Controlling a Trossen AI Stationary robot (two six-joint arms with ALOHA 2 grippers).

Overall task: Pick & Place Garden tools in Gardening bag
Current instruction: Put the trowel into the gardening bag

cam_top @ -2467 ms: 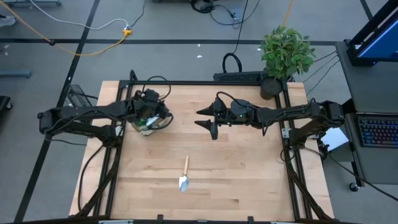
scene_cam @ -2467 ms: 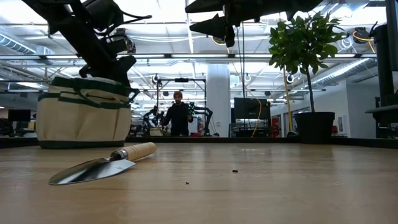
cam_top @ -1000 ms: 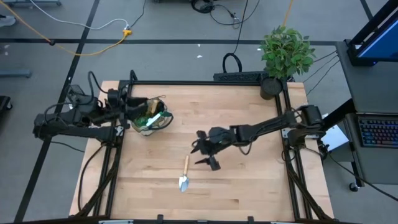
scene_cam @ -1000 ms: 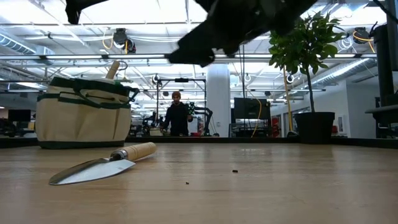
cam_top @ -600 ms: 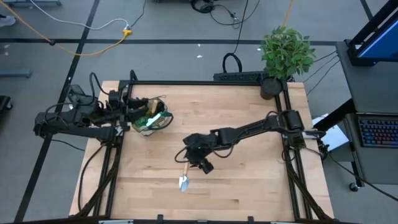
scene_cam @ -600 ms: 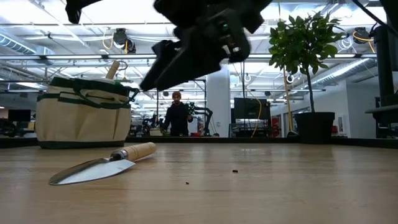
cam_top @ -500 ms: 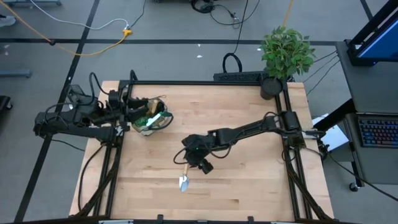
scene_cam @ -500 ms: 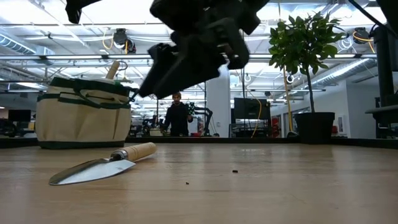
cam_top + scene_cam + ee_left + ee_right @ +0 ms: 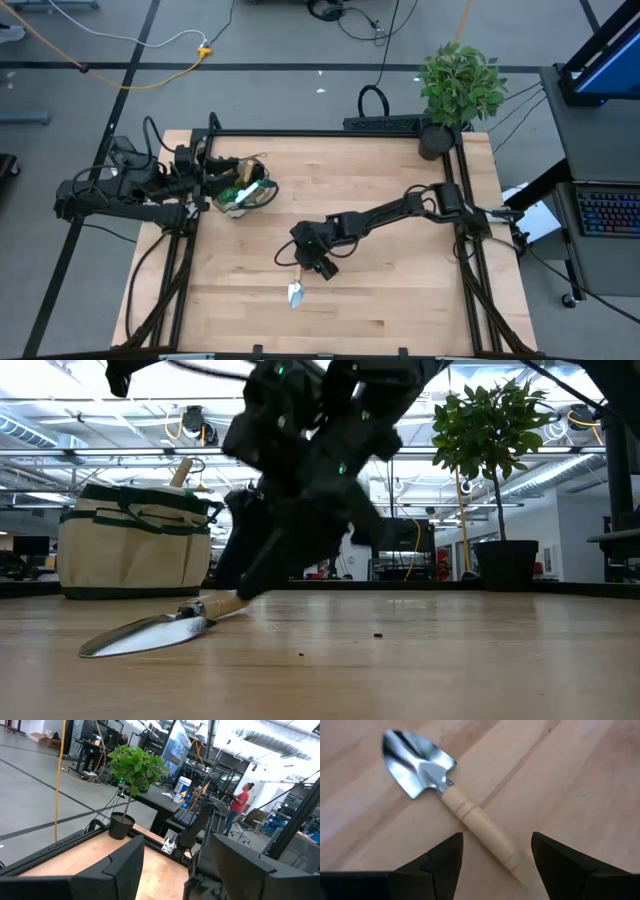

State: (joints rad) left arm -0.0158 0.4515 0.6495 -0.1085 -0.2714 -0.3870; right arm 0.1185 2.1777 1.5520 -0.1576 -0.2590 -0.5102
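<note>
Over the last couple of seconds the right arm has swung from mid-surface, near the plant side, down and across to the trowel [image 9: 297, 278], while the left arm has pulled back off the bag [image 9: 240, 190] toward its own edge. The right claw [image 9: 495, 855] now hangs just above the trowel's wooden handle with its two dark fingers spread, one on each side and nothing between them yet. In the low view it has dropped almost to the wood, close over the handle end.

The trowel lies flat on the surface [image 9: 400, 300], well apart from the bag, its blade pointing toward the front edge. Its handle is pale turned wood, round with a few ringed grooves; the blade is polished silver metal, pointed and shallowly dished, and it catches the light.

The bag is a soft tan fabric tote with dark green trim, standing upright near the left arm with another wooden handle poking out of its top. The left claw [image 9: 170, 870] waits raised well above the bag's level, its fingers spread and empty.

This looks like the reach-and-grasp step for the last loose tool. The next move probably calls for a short drop, then closing squarely across the round handle, which may roll or slip if caught off-centre.
</note>
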